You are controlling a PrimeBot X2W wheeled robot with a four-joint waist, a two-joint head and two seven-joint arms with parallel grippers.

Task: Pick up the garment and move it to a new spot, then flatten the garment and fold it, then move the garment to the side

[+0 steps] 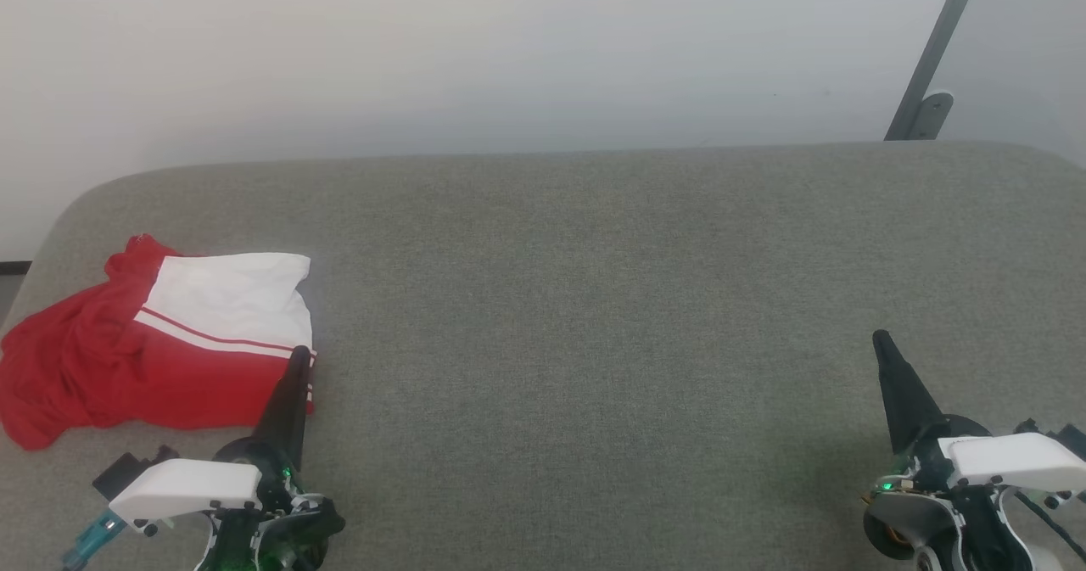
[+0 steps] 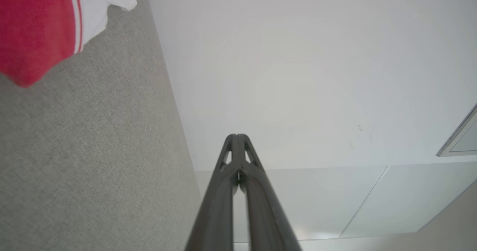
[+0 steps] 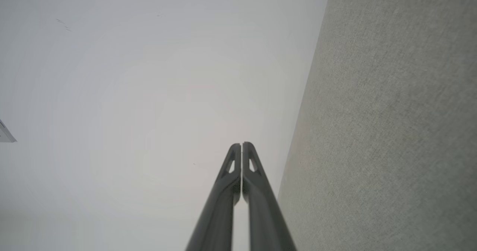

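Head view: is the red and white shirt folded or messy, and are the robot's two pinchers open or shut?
garment: loosely folded, bunched on its left side, lying on the surface, not held
left gripper: shut, holding nothing, by the garment's near right corner
right gripper: shut, holding nothing, far from the garment
grey surface: flat, carries the garment at its left end

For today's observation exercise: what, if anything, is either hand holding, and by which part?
Nothing: the left hand and right hand are shut empty; the garment lies free.
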